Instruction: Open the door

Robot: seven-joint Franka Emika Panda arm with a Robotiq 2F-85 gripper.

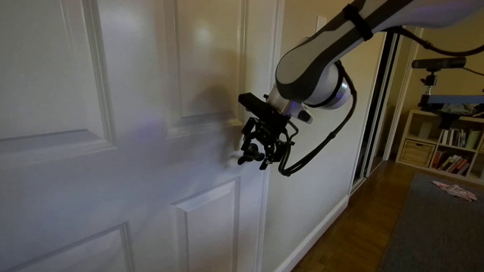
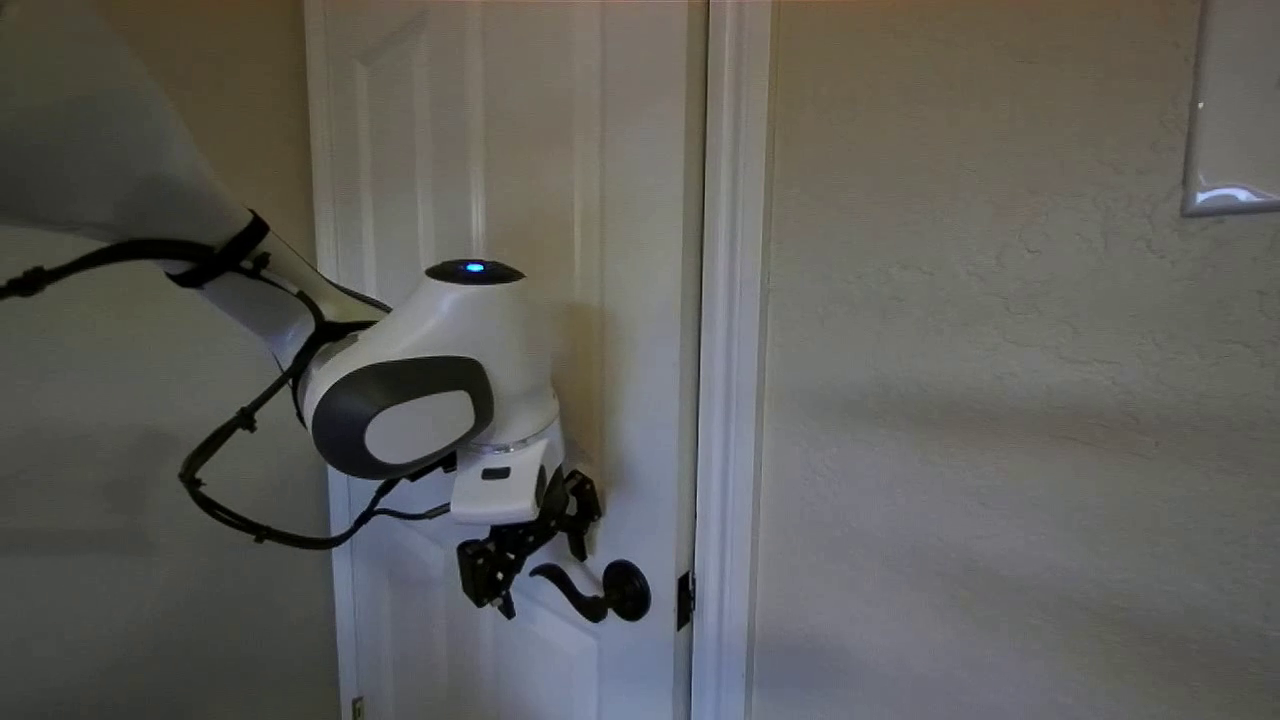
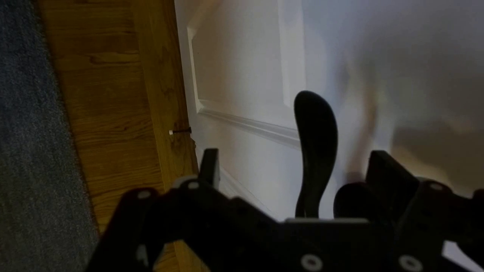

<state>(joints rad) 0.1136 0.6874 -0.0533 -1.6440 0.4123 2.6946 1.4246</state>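
Note:
The white panelled door (image 1: 144, 160) fills much of an exterior view and stands behind the arm in an exterior view (image 2: 645, 300). Its black lever handle (image 2: 626, 591) has a curved lever and round base. A dark latch plate shows at the door's edge; I cannot tell whether the door is slightly ajar. My gripper (image 2: 543, 580) is at the handle, beside the lever's free end. In the wrist view my gripper (image 3: 295, 162) is open, fingers wide apart, with the lever (image 3: 317, 151) upright in the picture between them, touching neither. The round base is partly hidden behind a finger.
The white door frame (image 2: 735, 350) and textured wall (image 2: 1000, 400) adjoin the door. A shelf with books (image 1: 455, 147), a blue-grey rug (image 1: 435, 235), a cloth (image 1: 455, 191) and a mounted camera (image 1: 438, 63) are in the room. Wood floor (image 3: 109, 113) lies below the door.

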